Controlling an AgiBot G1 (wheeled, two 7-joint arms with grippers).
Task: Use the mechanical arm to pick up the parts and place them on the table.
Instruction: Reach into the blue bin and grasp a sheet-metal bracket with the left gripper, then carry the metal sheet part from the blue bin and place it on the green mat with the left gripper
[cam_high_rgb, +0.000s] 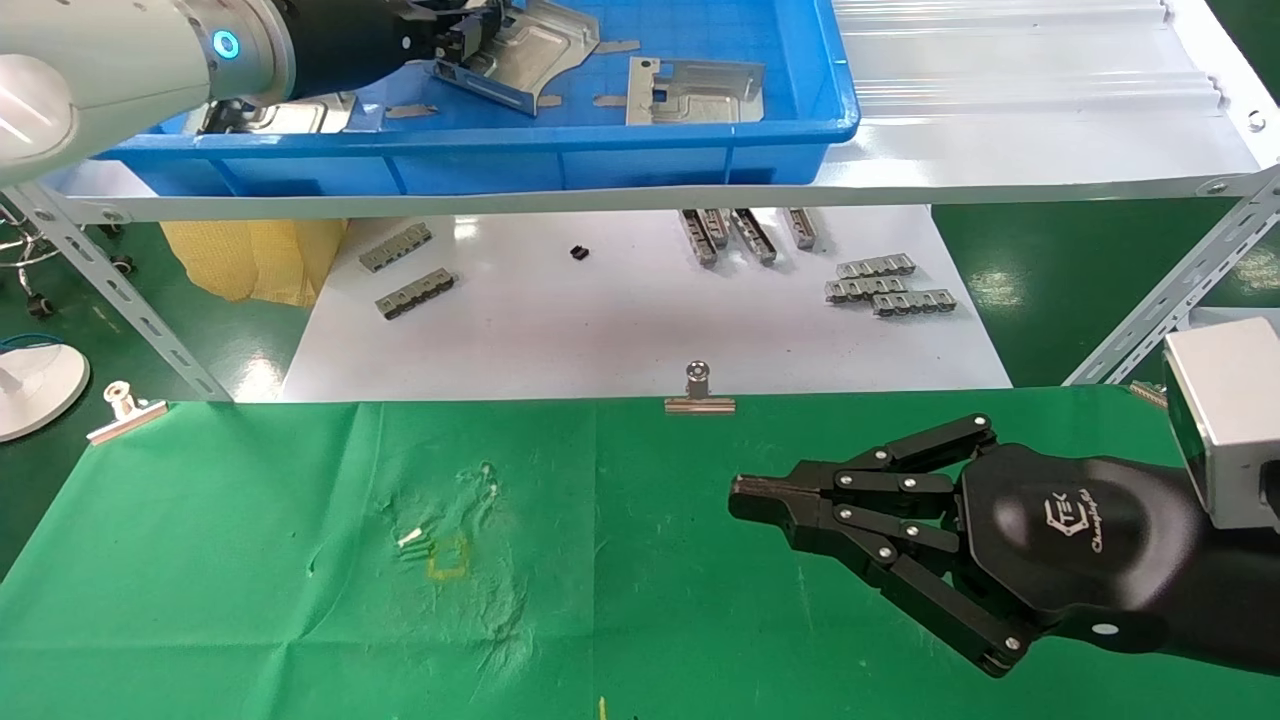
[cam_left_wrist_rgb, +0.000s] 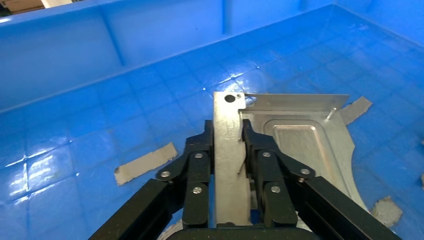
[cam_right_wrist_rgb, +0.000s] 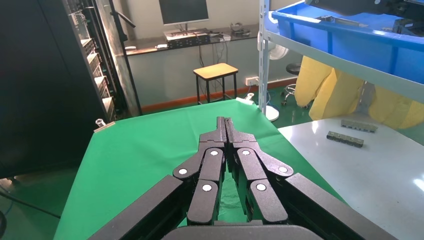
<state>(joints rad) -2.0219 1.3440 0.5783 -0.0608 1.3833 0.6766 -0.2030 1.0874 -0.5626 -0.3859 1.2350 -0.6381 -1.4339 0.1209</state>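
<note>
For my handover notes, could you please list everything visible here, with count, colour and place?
parts: three, silver, in the tray; one between the left gripper's closing fingers
blue tray: one, on the shelf
tape-like pieces: several, grey, on the tray floor
ribbed strips: about nine, grey, on the white board
binder clips: at least three, silver, at the table's edge
table: one, green cloth
left gripper: black, in the tray
right gripper: black, over the table

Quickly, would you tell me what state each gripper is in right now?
Left gripper: closing on a silver part inside the blue tray.
Right gripper: shut, holding nothing, above the green table.
</note>
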